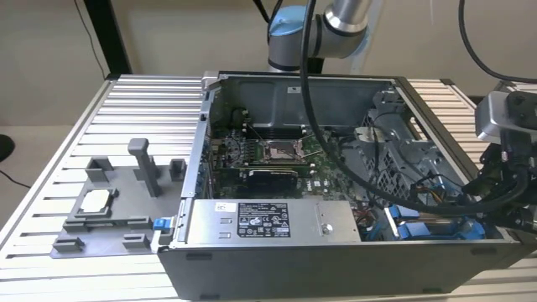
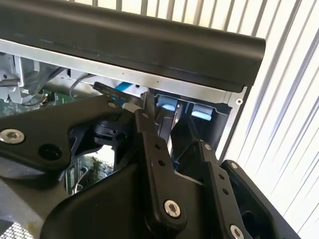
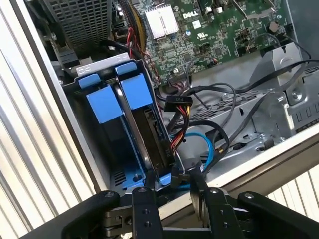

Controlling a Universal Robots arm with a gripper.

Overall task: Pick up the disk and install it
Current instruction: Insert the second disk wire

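Seating the blue-framed silver-grey disk (image 3: pixel 149 137) squarely called for care: at the bay's six o'clock, the black end effector (image 3: pixel 172 191) stood open at its edge.

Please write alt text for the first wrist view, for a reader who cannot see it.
Inside an open computer case, the disk stands on edge in a drive bay with blue plastic carriers, directly beyond the robot's black tool. Black, red, yellow and blue cables lie beside the bay, with the green motherboard behind.
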